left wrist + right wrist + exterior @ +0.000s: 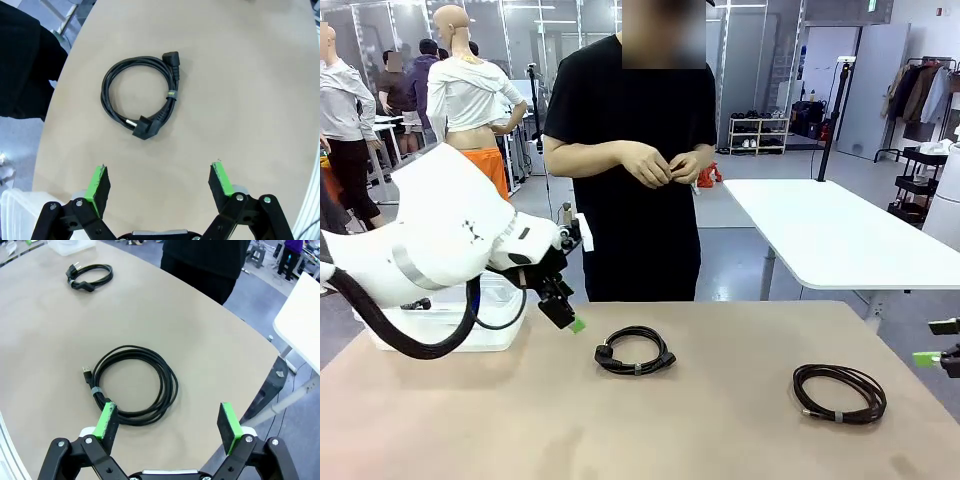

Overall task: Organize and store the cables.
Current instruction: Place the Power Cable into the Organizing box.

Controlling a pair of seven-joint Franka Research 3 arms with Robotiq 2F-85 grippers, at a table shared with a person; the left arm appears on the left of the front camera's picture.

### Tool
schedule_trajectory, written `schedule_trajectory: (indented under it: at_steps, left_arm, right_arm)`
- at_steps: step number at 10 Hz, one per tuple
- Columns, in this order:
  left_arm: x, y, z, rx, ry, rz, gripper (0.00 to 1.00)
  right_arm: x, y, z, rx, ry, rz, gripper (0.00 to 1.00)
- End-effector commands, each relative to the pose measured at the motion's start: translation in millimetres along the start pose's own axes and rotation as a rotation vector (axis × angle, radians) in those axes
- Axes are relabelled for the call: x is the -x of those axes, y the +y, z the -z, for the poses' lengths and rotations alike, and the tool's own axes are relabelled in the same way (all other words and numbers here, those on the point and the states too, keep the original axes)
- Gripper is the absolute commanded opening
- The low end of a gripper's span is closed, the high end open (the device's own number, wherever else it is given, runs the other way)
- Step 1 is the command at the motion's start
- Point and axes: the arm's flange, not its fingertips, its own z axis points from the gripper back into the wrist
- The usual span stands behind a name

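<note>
Because the plugged cable (169, 95) and the second cable (170, 382), well apart from it, lie free on the table (720, 430), the left end effector (159, 175) and the right end effector (167, 415) hang spread, one near each.

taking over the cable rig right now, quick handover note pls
Left gripper: open, empty, hovering over the coiled power cable on the table.
Right gripper: open, empty, pointed at the second coiled cable, nearer the right edge.
Clear bin sits at the table's left end.
Done: both cables coiled and tied. To do: grasp and store each, likely in the bin.
</note>
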Motion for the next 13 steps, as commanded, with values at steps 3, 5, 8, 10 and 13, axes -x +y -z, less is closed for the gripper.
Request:
schedule_trajectory:
  at_steps: [3,5,8,10,13]
  left_arm:
    - [-1,-2,9,0.004,-0.001,-0.003,1.00]
    - [-1,-2,9,0.004,-0.001,-0.003,1.00]
    - [-1,-2,9,0.004,-0.001,-0.003,1.00]
    - [-1,-2,9,0.004,-0.001,-0.003,1.00]
    - [-15,-1,19,0.044,0.022,-0.017,1.00]
  right_arm:
    - [0,0,0,0.000,0.000,0.000,1.00]
    - [0,0,0,0.000,0.000,0.000,1.00]
    - [0,0,0,0.000,0.000,0.000,1.00]
    - [0,0,0,0.000,0.000,0.000,1.00]
    - [0,0,0,0.000,0.000,0.000,1.00]
